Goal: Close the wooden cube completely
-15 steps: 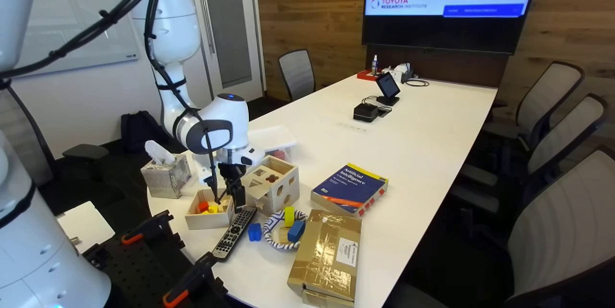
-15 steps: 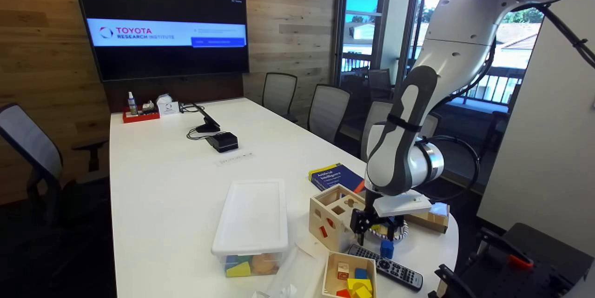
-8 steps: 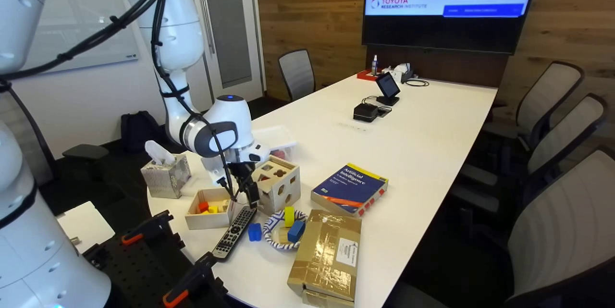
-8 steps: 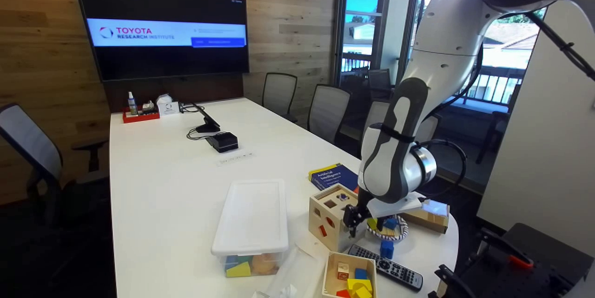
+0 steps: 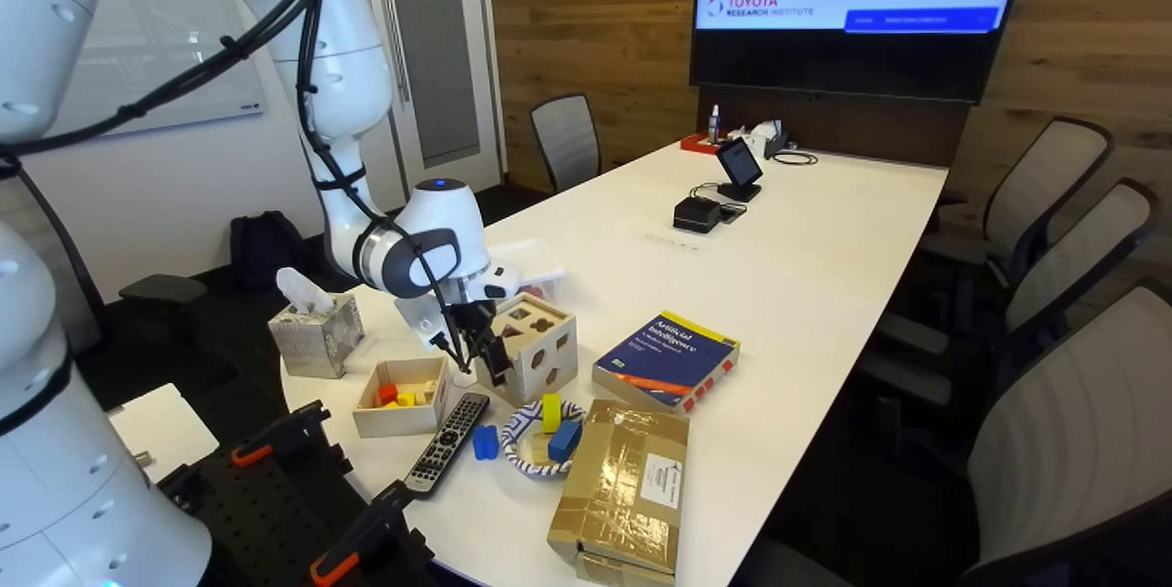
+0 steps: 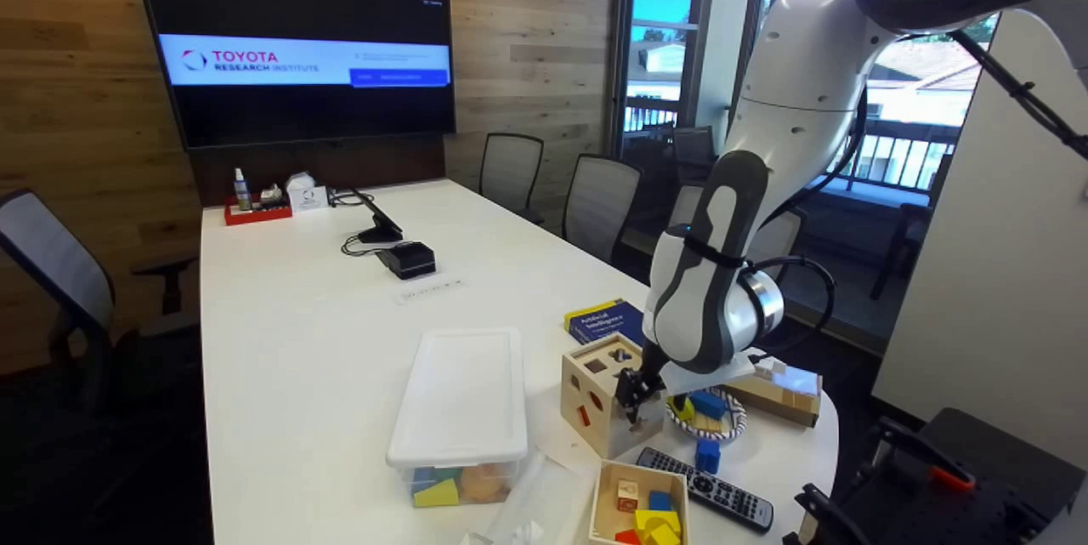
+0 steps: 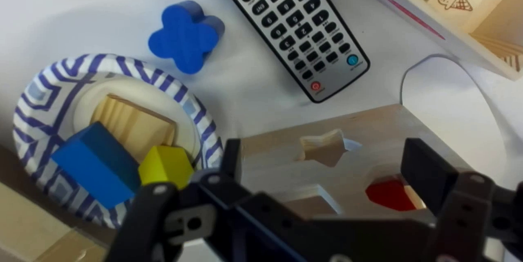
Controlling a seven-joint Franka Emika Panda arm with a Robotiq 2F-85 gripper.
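The pale wooden cube (image 5: 552,365) stands upright on the table and shows in both exterior views (image 6: 585,413). Its lid (image 5: 524,320) has dark shape cutouts and lies over the top; no gap shows at the far end. The lid's edge nearest the robot is partly hidden by the gripper. In the wrist view the cube's side (image 7: 282,164) shows a star hole, a square-cornered hole and a red block inside. My gripper (image 7: 329,162) is open, its fingers spread across that side with nothing held. The gripper (image 5: 482,369) is close at the robot-facing side; contact cannot be told.
A low wooden tray of blocks (image 5: 394,423), a remote (image 5: 446,447) and a blue flower block (image 7: 184,37) lie near the cube. A patterned bowl (image 5: 540,469), a cardboard box (image 5: 613,495) and a thick book (image 5: 667,358) stand beyond. A lidded plastic bin (image 6: 459,396) stands beside the cube.
The lid stuck out toward the robot and has slid in over the cube's top, closing the far gap. The gripper moved along with it toward the cube. The cube shifted slightly away from the robot.
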